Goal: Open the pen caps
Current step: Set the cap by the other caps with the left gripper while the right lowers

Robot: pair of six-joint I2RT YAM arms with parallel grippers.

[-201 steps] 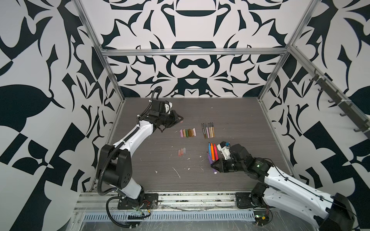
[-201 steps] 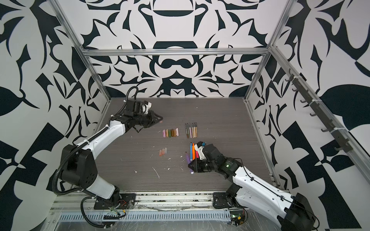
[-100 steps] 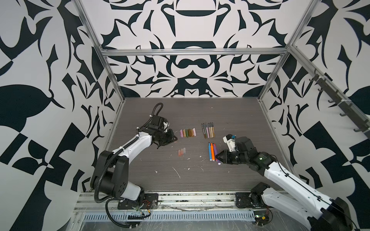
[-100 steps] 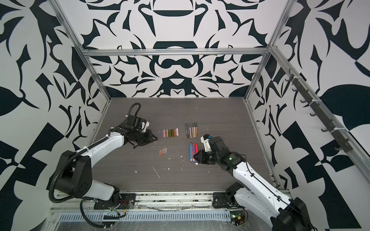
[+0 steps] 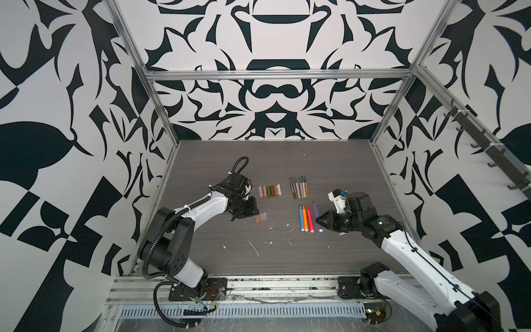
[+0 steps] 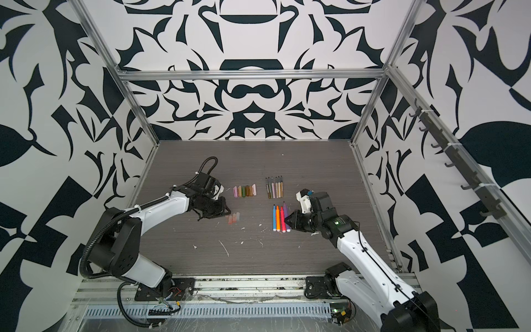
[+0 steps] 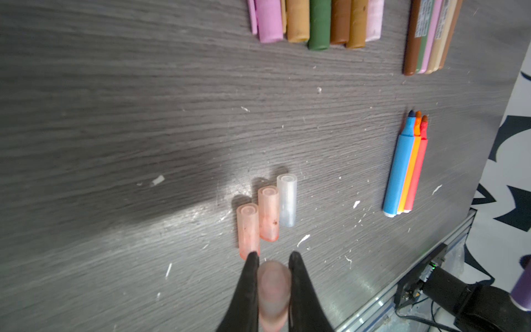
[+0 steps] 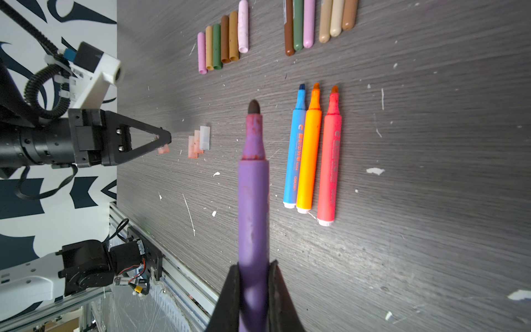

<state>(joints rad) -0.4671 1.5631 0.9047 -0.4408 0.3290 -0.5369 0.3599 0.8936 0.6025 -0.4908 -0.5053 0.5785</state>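
Left tool: the black left gripper (image 7: 271, 257) is pinching a translucent pinkish cap (image 7: 273, 290) between its fingertips. The cap is seen almost end-on.
Right tool: the black right gripper (image 8: 254, 266) is clamped on the rear of a thick purple marker (image 8: 254, 186) whose dark tip is bare.
Loose caps: three short translucent tubes (image 7: 268, 212), two pinkish and one clear, lie touching side by side on the grey wood-grain table (image 8: 416, 230).
Relation, left: in both top views the trio lies just beside the left gripper, on the side toward the table's middle. Their long axes run from the near edge to the far wall. The left arm is clearly the nearer one.
Relation, right: the blue, orange and red bright markers (image 8: 309, 155) lie together uncapped. The purple marker hangs roughly parallel and close by, apparently lifted.
Back rows: the opaque muted caps (image 8: 224, 43) and the thin muted pens (image 8: 316, 23) lie in separate rows.
Judgement: all caps seem off, and only setting down the held cap and marker remains.
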